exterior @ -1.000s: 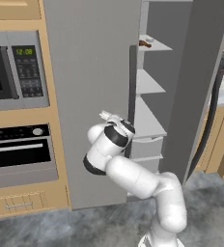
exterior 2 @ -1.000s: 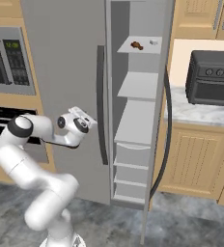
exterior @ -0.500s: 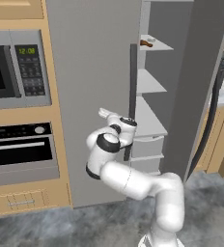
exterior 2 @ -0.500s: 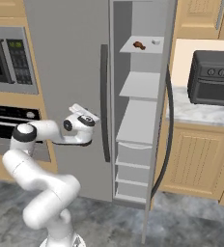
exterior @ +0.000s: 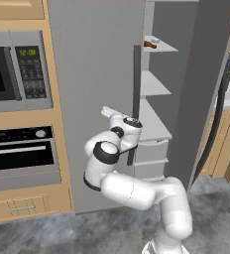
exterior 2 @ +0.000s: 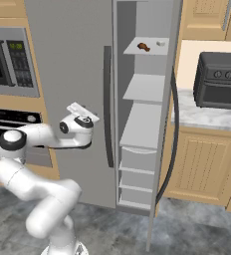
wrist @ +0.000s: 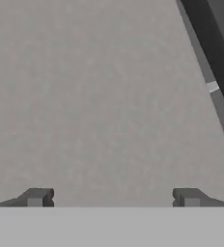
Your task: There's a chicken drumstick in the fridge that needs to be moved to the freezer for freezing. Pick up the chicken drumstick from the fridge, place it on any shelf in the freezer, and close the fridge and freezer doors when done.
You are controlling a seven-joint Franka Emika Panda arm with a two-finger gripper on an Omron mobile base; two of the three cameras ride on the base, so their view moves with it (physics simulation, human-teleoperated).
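- the chicken drumstick [exterior 2: 144, 47] on the top shelf is a small brown blob, too small to tell its shape; a pale thing [exterior 2: 160, 44] beside it can't be identified.
- the gripper [wrist: 113, 198] shows just its fingertips, the rest cut off below.
- the dark door handle [wrist: 215, 53] runs off the hand view's right edge.
- the microwave [exterior: 15, 72] is cropped at the left.

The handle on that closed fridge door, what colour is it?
Dark grey handle, almost black; clearest in the right base view.
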